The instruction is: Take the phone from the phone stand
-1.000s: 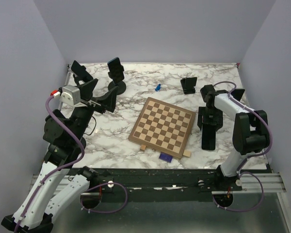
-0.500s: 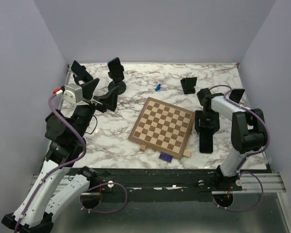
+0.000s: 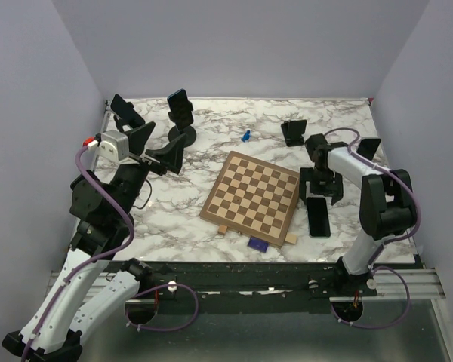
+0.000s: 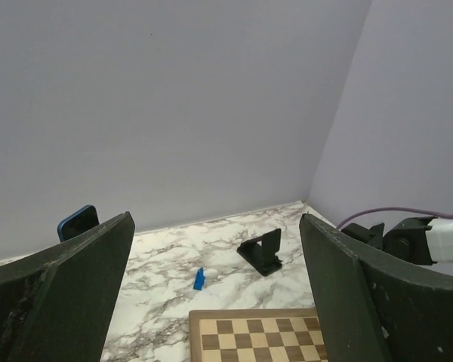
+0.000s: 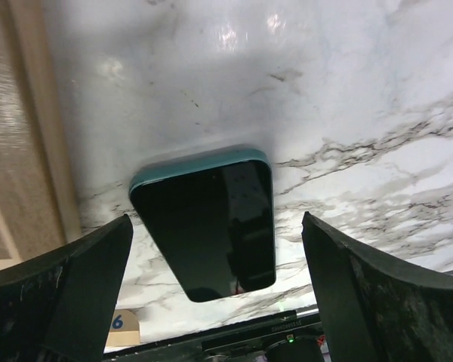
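The phone (image 5: 208, 226) is a slim slab with rounded corners, a glossy black face and a teal rim. It lies flat on the bench (image 3: 226, 121), out of any stand, just right of the chessboard (image 3: 253, 192) and near the bench's front edge. The right claw (image 3: 319, 185) hangs directly over it with its matt, scuffed black fingers (image 5: 75, 279) spread wide, clear of the phone's long sides and pinching nothing. The empty phone stand (image 3: 293, 132), an angular black bracket with a low lip, sits toward the back of the bench, well apart from the phone. The left claw (image 3: 157, 147) is raised at the left side, its fingers likewise spread and holding nothing. The bench top is polished white marble with grey veining that catches the light in bright spots, and smooth, plain lilac walls (image 3: 234, 45) close it in at the back and on both sides. The chessboard is a flat square of pale and dark brown wood, set askew at the middle. A second phone (image 3: 180, 105) with a blue edge stands upright in a round-footed holder (image 3: 183, 136) at the back left, and a small blue piece (image 3: 245, 136) lies between that holder and the empty stand.
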### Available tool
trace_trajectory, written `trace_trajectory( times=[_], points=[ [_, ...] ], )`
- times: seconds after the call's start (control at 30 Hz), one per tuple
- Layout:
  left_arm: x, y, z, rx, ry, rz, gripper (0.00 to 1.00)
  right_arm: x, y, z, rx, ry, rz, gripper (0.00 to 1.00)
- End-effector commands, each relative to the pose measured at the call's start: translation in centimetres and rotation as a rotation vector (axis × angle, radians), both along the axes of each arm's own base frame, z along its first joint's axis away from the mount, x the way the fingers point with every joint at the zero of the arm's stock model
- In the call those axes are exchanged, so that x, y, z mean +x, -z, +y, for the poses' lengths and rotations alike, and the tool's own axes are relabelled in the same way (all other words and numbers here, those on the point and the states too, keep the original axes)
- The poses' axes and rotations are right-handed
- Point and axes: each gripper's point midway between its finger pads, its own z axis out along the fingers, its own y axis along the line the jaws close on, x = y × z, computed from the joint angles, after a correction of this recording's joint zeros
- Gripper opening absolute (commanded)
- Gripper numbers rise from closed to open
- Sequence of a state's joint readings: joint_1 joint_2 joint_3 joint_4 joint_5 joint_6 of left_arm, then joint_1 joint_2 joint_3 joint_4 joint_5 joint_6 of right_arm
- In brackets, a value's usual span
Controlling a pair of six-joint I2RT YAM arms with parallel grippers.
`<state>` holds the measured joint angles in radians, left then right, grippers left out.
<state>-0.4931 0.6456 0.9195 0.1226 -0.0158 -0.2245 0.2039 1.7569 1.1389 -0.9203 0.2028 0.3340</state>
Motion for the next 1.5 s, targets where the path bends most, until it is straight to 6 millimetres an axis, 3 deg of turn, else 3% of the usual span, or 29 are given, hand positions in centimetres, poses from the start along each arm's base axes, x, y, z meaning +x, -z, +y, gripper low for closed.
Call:
trace_trajectory(
  times=[0.0, 0.1, 0.3, 0.43, 0.6, 0.8, 1.03, 1.13, 1.23, 1.33, 1.47],
  points=[
    [-0.2, -0.1, 0.3, 0.004, -0.016, -0.008, 0.99, 2.7, -3.8, -0.2, -0.015, 0.007, -0.143, 1.0],
    [-0.3, -0.1, 0.4, 0.004, -0.023, -0.01, 0.99, 5.0, -6.5, -0.3, -0.027, 0.013, -0.276, 1.0],
    [-0.1, 0.1, 0.5, 0.019, -0.039, -0.012, 0.99, 9.4, -14.4, -0.6, 0.001, 0.083, -0.701, 1.0],
    [0.0, 0.2, 0.4, 0.021, -0.041, -0.009, 0.99, 10.9, -19.3, -1.8, -0.025, 0.117, -0.947, 1.0],
    [0.0, 0.1, 0.7, 0.025, -0.053, -0.017, 0.98, 12.2, -22.9, -4.0, -0.108, 0.125, -1.141, 1.0],
    [-0.2, 0.0, 0.9, 0.022, -0.062, -0.026, 0.99, 14.2, -22.8, -7.8, -0.127, 0.188, -1.169, 1.0],
    [-0.6, -0.2, 0.7, 0.016, -0.041, -0.033, 0.98, 14.9, -20.5, -12.7, 0.023, 0.262, -1.237, 1.0],
    [-0.9, -0.4, 0.7, 0.016, -0.041, -0.043, 0.99, 14.9, -18.4, -14.9, 0.021, 0.222, -1.228, 1.0],
    [-1.1, -0.4, 0.5, 0.02, -0.032, -0.048, 0.99, 15.0, -16.1, -14.8, 0.113, 0.066, -1.282, 0.96],
    [-1.3, -0.3, 0.0, 0.03, -0.022, -0.057, 0.98, 14.8, -15.8, -13.9, 0.147, -0.068, -1.32, 0.95],
    [-1.5, -0.3, -0.2, 0.036, -0.015, -0.065, 0.98, 15.4, -14.0, -14.1, 0.162, -0.168, -1.218, 0.96]
  ],
)
